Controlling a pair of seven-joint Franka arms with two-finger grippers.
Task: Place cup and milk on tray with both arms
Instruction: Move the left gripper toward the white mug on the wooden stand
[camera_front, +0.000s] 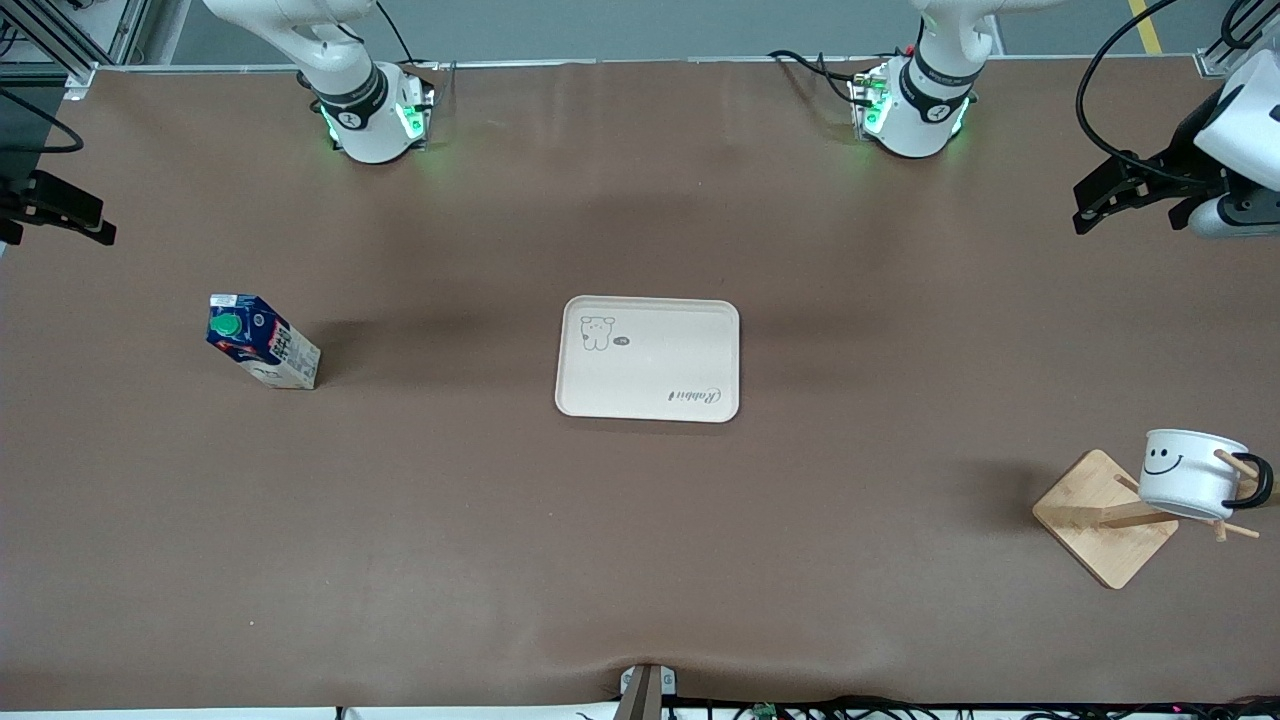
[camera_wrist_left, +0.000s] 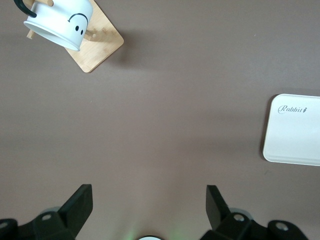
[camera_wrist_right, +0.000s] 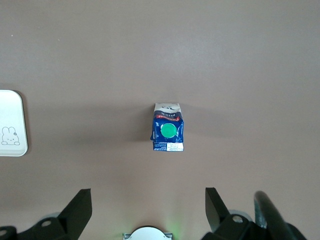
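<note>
Milk (camera_front: 262, 342) upright on worktop (camera_front: 640, 560), right arm's end; light, stiff, grip mid-body. Cup (camera_front: 1190, 472) hung on wooden rack (camera_front: 1105, 517) (chippable). Left claw (camera_wrist_left: 149, 200), right claw (camera_wrist_right: 148, 201) wide open, empty. Tray (camera_front: 648, 358) central.

R gripper (camera_front: 55, 215) half off-frame

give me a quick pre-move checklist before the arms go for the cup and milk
1. Tray bare, ready to receive both: ok.
2. Milk upright on the table toward the right arm's end, green cap up: ok.
3. Cup hangs tilted on the wooden rack at the left arm's end, handle hooked on a peg: ok, but needs lifting off.
4. Left gripper open, nothing held: ok.
5. Right gripper open, above the milk: ok.
6. Cup on tray: not ok. Milk on tray: not ok.
</note>
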